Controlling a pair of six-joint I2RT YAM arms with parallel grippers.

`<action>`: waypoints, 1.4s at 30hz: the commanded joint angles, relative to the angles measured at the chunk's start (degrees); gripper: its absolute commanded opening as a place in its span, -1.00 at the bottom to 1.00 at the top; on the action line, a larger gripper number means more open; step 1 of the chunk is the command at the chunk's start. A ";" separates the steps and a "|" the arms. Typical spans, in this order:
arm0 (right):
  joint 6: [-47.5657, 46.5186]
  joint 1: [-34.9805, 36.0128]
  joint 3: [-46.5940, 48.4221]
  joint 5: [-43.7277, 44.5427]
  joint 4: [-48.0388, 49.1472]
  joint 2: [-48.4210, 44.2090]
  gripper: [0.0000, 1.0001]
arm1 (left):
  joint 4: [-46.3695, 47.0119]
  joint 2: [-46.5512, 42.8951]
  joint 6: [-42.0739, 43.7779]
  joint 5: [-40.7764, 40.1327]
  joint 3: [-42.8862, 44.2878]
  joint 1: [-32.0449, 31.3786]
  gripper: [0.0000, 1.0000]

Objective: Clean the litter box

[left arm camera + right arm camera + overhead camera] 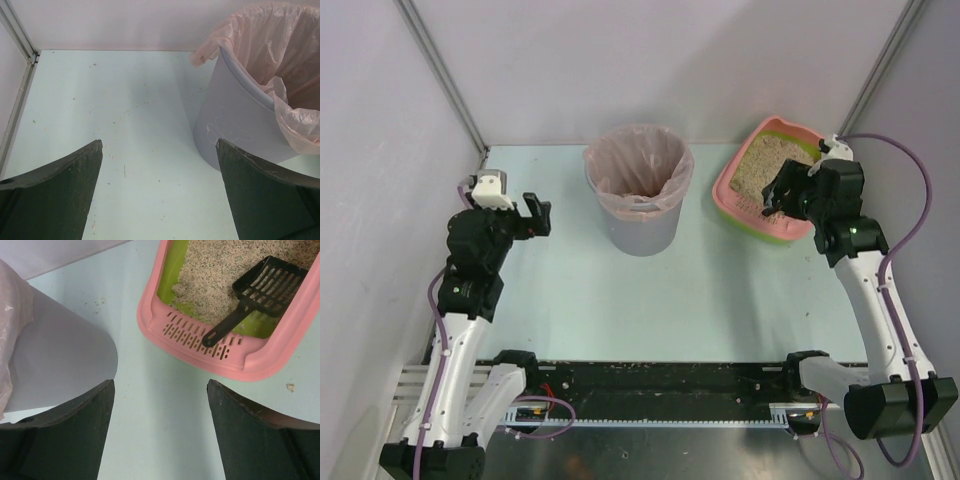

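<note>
Currently, left of the bin, the left gripper hangs idle, jaws apart and empty. Right of the bin, the litter box holds the scoop; the right gripper hovers there, jaws apart, apparently lined up for its handle.

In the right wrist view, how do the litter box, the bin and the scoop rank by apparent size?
1. litter box and bin: both large, both run out of frame, so I cannot rank them.
2. scoop: clearly smallest.
</note>
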 commanded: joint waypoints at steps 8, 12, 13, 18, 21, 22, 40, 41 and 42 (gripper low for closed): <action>-1.60 2.56 10.26 10.92 -8.93 13.70 0.45 | 1.82 -2.09 1.89 1.22 -1.82 -1.06 0.98; -0.38 1.52 10.44 10.76 -3.85 21.69 0.37 | 1.74 -2.53 1.89 2.18 -1.90 -1.24 0.98; 1.11 0.90 10.62 10.14 -1.83 22.85 0.32 | 1.82 -2.62 1.98 1.66 -2.08 -1.33 0.97; 2.26 -0.07 12.72 15.73 1.17 28.56 0.22 | 1.82 -2.27 2.07 2.53 -1.99 -2.21 0.97; 2.44 -0.68 14.40 16.90 1.61 31.73 0.22 | 1.74 -2.09 2.16 2.27 -1.99 -3.00 0.97; 2.61 -0.86 14.92 16.73 1.79 32.78 0.21 | 1.82 -1.83 2.33 2.10 -1.99 -3.09 0.97; 5.77 -1.39 24.94 22.17 -1.11 48.78 0.15 | 1.74 -2.27 2.86 1.04 -2.25 -5.81 0.99; 6.39 -1.13 25.21 23.74 -1.55 49.22 0.12 | 1.74 -2.27 2.86 1.04 -2.25 -5.90 0.99; 6.92 -1.30 25.38 24.45 -2.68 49.57 0.11 | 1.82 -2.27 2.86 1.04 -2.25 -5.99 0.99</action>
